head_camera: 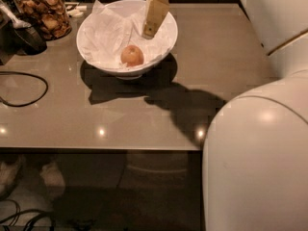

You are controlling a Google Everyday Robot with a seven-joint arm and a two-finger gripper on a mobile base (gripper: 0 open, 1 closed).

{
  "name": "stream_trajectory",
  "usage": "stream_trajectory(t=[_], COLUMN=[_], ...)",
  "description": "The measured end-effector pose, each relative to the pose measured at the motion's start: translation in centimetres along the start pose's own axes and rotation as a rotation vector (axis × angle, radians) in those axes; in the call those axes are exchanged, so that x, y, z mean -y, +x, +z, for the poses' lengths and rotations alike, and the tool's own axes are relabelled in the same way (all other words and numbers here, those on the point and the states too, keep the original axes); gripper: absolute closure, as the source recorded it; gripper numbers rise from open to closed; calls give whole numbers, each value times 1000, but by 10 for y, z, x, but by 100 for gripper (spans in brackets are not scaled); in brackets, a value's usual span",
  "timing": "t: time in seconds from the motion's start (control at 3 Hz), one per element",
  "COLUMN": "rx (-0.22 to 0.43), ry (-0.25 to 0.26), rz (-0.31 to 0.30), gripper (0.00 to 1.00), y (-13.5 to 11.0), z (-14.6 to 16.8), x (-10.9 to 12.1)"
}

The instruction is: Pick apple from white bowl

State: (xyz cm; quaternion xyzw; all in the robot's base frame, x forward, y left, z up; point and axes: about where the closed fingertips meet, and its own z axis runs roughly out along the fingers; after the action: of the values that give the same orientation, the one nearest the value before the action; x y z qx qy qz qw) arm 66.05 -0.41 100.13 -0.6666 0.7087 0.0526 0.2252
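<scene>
The apple point(132, 56), small, round and orange-tan with a reddish blush, lies in the white bowl point(166, 42) on crumpled white paper. The bowl stands on the grey table near its far edge. My gripper point(153, 29) hangs over the bowl's right half, pointing down, its tan fingers above and to the right of the apple, not touching it. It holds nothing that I can see.
A glass jar of brown snacks point(42, 12) stands at the far left. A dark object with a metal handle point(24, 32) sits beside it. A black cable point(29, 88) loops on the table's left. My white arm body point(260, 167) fills the right foreground.
</scene>
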Motion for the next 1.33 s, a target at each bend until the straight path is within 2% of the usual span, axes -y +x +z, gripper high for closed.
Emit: stream_trajectory(t=[0.33, 1.33], rx=[-3, -25], ry=[-14, -50], rz=[-4, -6], gripper=[40, 40], y=[-4, -11], z=[10, 43], x=[3, 16])
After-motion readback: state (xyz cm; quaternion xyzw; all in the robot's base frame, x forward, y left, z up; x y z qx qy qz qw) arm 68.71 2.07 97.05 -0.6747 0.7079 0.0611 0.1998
